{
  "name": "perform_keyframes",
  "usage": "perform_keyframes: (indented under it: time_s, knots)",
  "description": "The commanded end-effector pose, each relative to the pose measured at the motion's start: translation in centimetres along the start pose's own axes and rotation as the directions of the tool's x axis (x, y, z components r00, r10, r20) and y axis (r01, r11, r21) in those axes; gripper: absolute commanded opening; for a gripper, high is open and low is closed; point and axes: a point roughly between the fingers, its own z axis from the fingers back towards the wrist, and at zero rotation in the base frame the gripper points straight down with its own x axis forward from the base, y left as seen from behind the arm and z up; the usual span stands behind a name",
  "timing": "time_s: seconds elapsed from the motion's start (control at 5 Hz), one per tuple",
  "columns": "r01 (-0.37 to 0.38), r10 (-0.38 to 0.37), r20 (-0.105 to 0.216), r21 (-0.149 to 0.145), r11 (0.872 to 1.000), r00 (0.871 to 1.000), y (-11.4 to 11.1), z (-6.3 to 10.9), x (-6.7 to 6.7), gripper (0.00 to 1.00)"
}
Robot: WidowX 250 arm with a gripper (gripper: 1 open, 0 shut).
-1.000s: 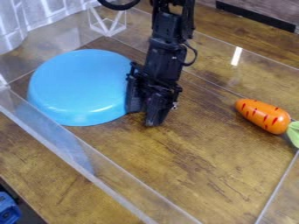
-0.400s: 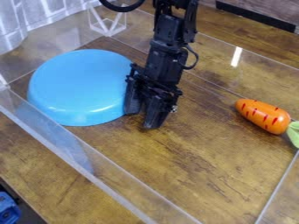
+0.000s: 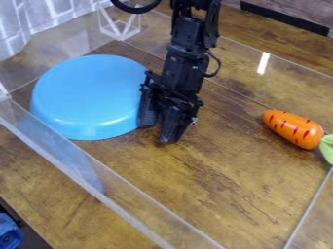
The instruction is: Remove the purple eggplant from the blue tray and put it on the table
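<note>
The blue tray (image 3: 85,94) lies on the left of the table (image 3: 221,185); its surface shows nothing on it. My gripper (image 3: 169,134) points straight down just off the tray's right rim, its dark fingertips at or just above the wood. The fingers stand close together, and the black body hides whatever is between them. The purple eggplant is hidden; no purple shows anywhere in view.
An orange carrot (image 3: 291,127) with a green top lies on the table at the right, near the wall. Clear acrylic walls (image 3: 78,160) edge the table along the front left and the back. Bare wood stretches in front of the gripper.
The gripper has shifted very slightly left and down beside the tray's rim. In the last half second it has stayed still.
</note>
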Motion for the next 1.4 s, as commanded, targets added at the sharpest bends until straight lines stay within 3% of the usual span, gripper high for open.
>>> perform_keyframes:
  time_s: [0.0, 1.2]
  knots:
    - [0.034, -0.035, 0.025, 0.013, 0.999, 0.999, -1.1, 0.9, 0.4, 0.0]
    - [0.073, -0.073, 0.01, 0.013, 0.997, 0.997, -2.5, 0.8, 0.6, 0.0]
